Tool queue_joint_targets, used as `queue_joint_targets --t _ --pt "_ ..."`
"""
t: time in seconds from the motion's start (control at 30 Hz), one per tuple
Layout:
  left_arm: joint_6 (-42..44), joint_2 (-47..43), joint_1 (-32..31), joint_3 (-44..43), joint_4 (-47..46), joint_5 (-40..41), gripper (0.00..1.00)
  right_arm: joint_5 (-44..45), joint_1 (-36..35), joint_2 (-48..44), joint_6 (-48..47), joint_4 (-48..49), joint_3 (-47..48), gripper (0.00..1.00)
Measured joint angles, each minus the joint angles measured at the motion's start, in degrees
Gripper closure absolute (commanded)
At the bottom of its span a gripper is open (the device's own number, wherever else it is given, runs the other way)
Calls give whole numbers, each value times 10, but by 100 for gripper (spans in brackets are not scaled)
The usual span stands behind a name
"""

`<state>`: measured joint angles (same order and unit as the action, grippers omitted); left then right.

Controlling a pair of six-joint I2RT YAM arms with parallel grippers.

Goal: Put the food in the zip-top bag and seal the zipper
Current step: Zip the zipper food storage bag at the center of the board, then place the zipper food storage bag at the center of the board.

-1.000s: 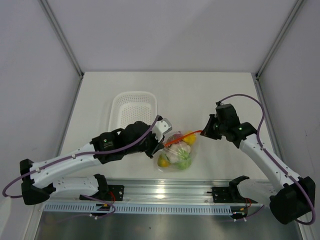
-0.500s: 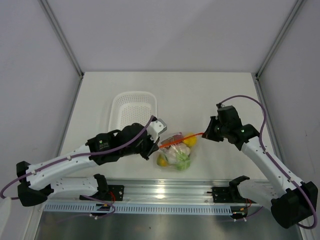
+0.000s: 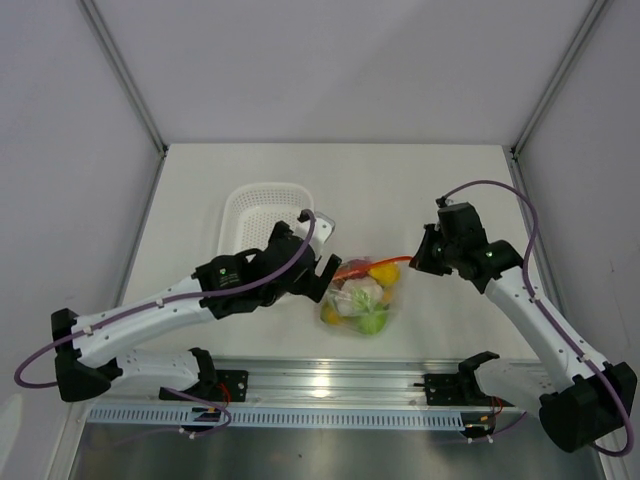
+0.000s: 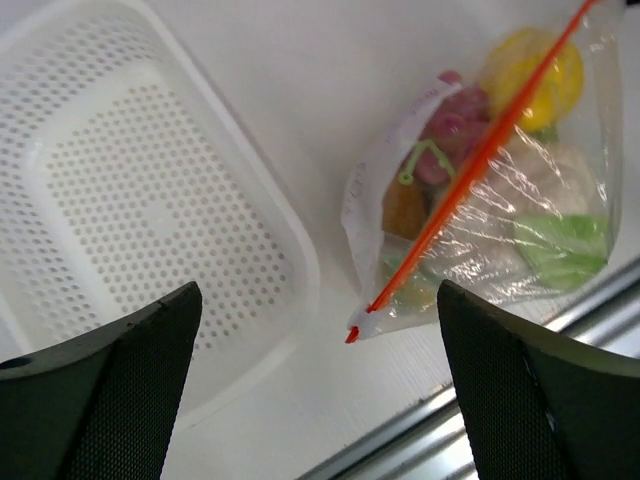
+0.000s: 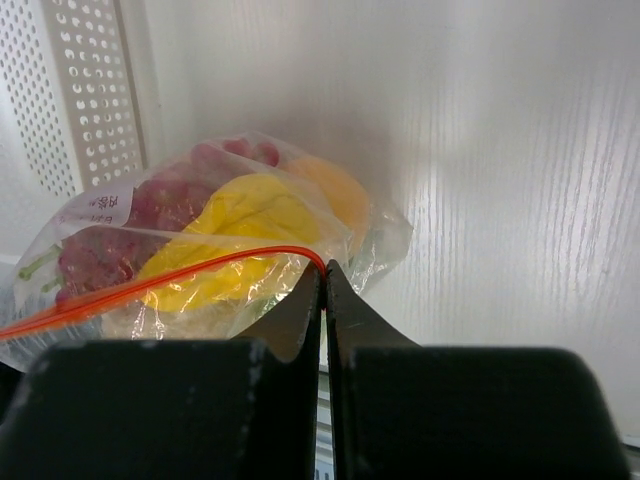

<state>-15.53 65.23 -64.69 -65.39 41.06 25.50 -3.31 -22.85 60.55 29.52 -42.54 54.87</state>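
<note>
The clear zip-top bag (image 3: 362, 300) lies on the table near the front edge with the food inside: a yellow fruit (image 4: 535, 75), purple-red grapes (image 4: 455, 125) and a green piece (image 4: 565, 245). Its orange-red zipper (image 4: 470, 170) runs straight along the mouth. My left gripper (image 4: 318, 300) hangs open just left of the bag, and the zipper's free end lies below between its fingers, untouched. My right gripper (image 5: 323, 268) is shut on the zipper's (image 5: 180, 275) right end, holding that corner of the bag (image 5: 380, 240) slightly up.
A white perforated basket (image 3: 268, 187) stands behind and left of the bag, right under my left wrist (image 4: 300, 270). The aluminium rail (image 3: 330, 385) runs along the table's front edge, close to the bag.
My left gripper has opened, let go of the zipper's left end and drawn back toward the basket. The bag has shifted slightly to the right. My right gripper keeps its hold.
</note>
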Motion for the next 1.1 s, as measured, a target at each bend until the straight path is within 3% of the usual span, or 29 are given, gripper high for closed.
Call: queue_joint_targets --t 0.23,0.43,0.67,1.1 --pt "-5 -34 9 -23 1 125 1 5 18 35 -12 0 12 100" --pt "6 -138 18 9 -31 137 1 5 36 38 -16 0 12 100" --pt "-8 -185 20 37 -36 75 1 -7 104 63 -34 3 12 100" --pt "-66 -257 20 115 -38 -68 0 6 191 227 -82 65 39 100"
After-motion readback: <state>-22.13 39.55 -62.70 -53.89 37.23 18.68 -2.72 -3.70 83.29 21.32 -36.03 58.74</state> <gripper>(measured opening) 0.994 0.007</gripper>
